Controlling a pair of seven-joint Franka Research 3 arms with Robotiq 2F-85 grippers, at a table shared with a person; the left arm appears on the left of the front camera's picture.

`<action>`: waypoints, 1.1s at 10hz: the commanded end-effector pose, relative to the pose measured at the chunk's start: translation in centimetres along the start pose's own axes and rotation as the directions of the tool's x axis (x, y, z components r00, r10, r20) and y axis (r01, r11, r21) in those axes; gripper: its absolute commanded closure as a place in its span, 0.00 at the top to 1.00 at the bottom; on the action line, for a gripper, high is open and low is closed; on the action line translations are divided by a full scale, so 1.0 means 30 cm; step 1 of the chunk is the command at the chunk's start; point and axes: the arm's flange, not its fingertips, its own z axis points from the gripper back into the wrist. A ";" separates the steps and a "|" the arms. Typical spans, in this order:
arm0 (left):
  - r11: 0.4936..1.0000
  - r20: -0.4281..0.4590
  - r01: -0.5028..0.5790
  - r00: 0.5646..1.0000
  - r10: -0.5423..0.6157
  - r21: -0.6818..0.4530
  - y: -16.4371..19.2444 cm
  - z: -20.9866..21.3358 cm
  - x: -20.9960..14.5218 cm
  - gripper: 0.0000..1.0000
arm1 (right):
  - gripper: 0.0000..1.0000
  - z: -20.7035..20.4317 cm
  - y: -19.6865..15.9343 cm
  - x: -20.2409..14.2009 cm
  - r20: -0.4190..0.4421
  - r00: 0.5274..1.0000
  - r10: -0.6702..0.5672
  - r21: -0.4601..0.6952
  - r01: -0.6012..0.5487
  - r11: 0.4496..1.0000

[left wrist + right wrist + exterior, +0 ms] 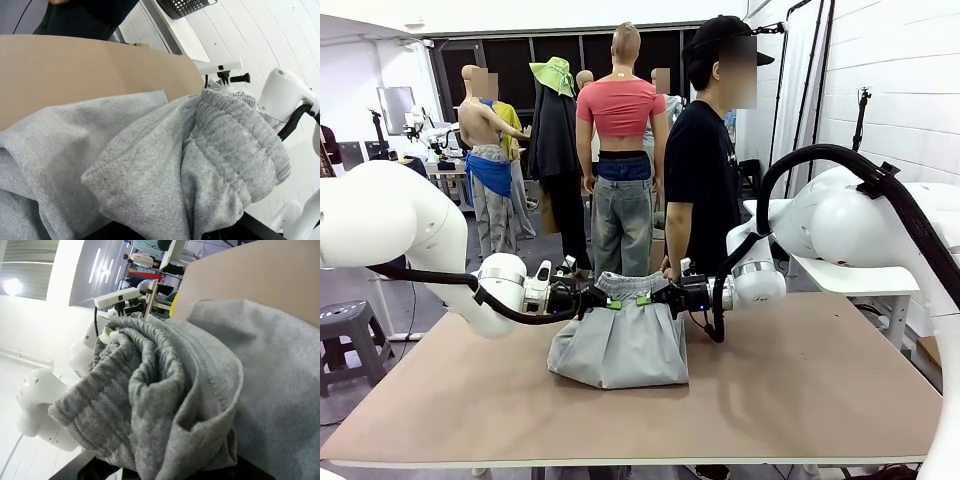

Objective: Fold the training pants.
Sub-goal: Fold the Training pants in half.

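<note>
Training pants (618, 340) hang near the worktop's (800, 400) middle, waistband lifted, lower folds resting on the board. Left pincer (599, 301) and right pincer (655, 297) each pinch a waistband end — jaws pressed on the cloth. Bare board lies wide on both sides. The left wrist view shows a black mesh basket (187, 6) beyond the far edge — what it holds cannot be told.

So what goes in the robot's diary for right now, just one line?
left gripper: shut on training pants waistband | right gripper: shut on training pants waistband | pants: lifted, hem on table
</note>
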 end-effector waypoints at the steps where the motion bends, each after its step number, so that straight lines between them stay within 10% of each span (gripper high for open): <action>1: 0.998 -0.021 -0.036 0.999 0.037 0.050 0.040 0.015 0.037 0.00 | 0.00 0.008 -0.011 0.064 0.045 0.999 -0.025 -0.019 0.026 0.999; 11: 0.990 0.014 -0.116 0.993 0.115 0.074 0.130 0.017 0.032 0.00 | 0.00 0.004 -0.111 0.094 0.087 0.992 -0.090 -0.113 0.100 0.989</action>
